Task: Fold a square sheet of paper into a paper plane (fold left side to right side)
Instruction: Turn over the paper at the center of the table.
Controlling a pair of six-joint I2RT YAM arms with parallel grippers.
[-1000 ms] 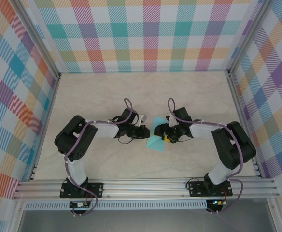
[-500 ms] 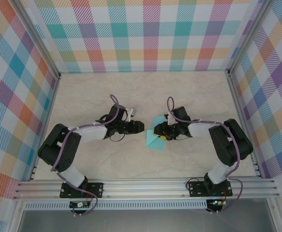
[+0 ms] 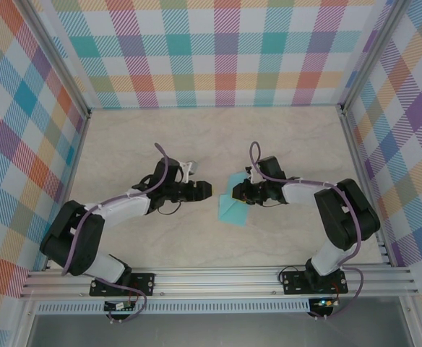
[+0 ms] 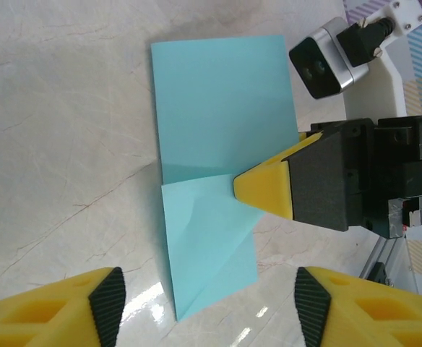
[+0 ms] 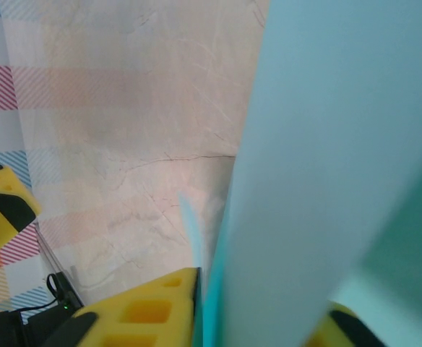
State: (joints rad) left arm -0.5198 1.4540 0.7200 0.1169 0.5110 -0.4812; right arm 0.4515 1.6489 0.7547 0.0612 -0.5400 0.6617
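The square sheet of paper (image 3: 231, 207) lies folded at the table's middle, light turquoise, a narrow strip with one slanted flap at its near end (image 4: 204, 238). My right gripper (image 3: 241, 196) is shut on the sheet's right edge; its yellow fingertips (image 4: 263, 189) meet in a point on the paper. In the right wrist view the paper (image 5: 341, 144) rises close to the camera between the fingers of that gripper (image 5: 265, 303). My left gripper (image 3: 205, 189) stands open just left of the sheet and touches nothing; its pads (image 4: 110, 307) sit wide apart, the sheet's near corner between them.
Plaid walls (image 3: 218, 50) close in the back and both sides. An aluminium rail (image 3: 218, 278) runs along the near edge by the arm bases. The pale marbled tabletop (image 3: 139, 144) spreads around the sheet. The right arm's wrist camera (image 4: 326, 58) hangs above the sheet's right side.
My left gripper has opened, let go of the sheet and drawn back to the left. My right gripper has closed on the sheet's right edge.
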